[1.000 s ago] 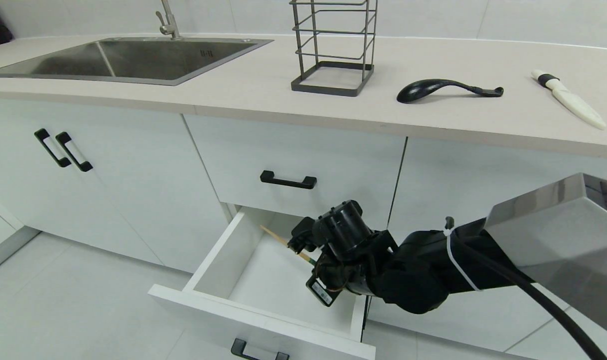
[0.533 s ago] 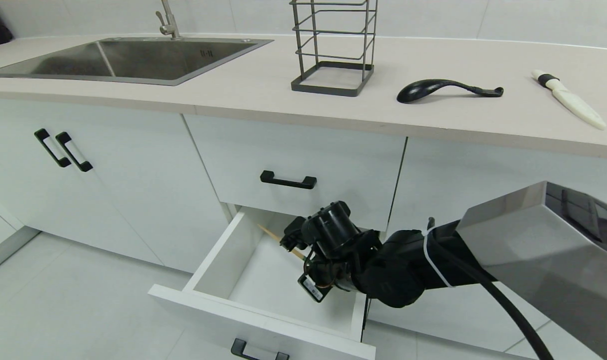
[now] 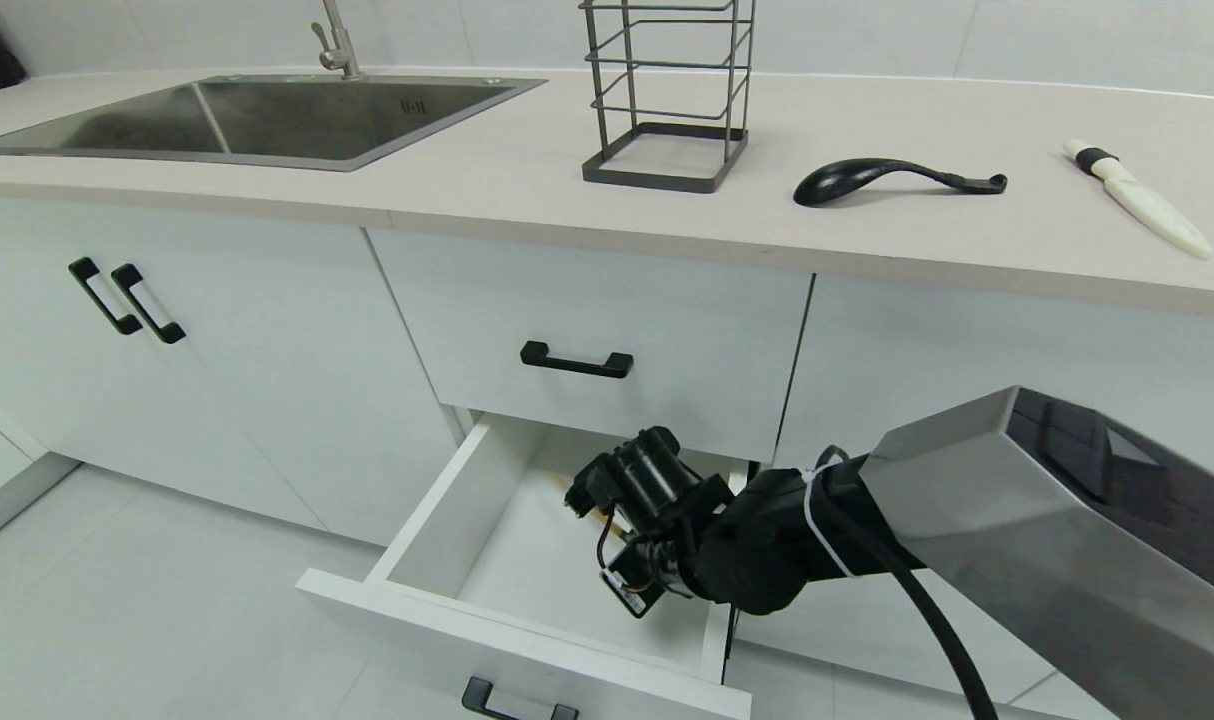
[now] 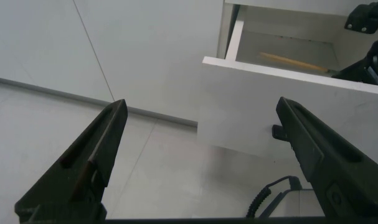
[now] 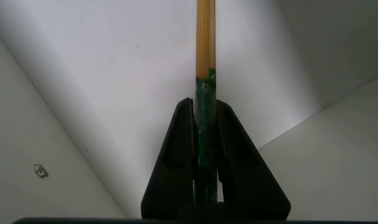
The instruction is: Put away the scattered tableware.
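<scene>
In the head view the right tool [image 3: 589, 497] hung inside the open drawer [image 3: 507, 625], close to the drawer's right wall, clamped on the green ends of a pair of wooden chopsticks [image 3: 565, 484]. The sticks' long axis ran away from the tool toward the drawer's back left corner, low over the drawer's white bottom. I could not tell whether their tips touched. From that lie, I judged that letting go there would leave them slantwise in the drawer. The closed drawer front [image 3: 607, 330] straight above the drawer overhung its back, so room to lift looked tight. On the tabletop [image 3: 487, 190], a black spoon [image 3: 892, 178] and a sheathed knife [image 3: 1137, 197] lay up and to the right of the drawer, not yet put away. A wire rack [image 3: 667, 95] stood straight above the drawer, and a sink [image 3: 257, 115] sat up to its left.

In the left wrist view the left tool [image 4: 201, 106] gaped wide with nothing in it, out in front of the drawer over the floor [image 4: 64, 124]. The right arm was plainly the nearer one.

In the right wrist view the right tool's fingers were closed tight on the chopsticks' green bands, and the bare wood pointed straight ahead across the drawer's bottom
</scene>
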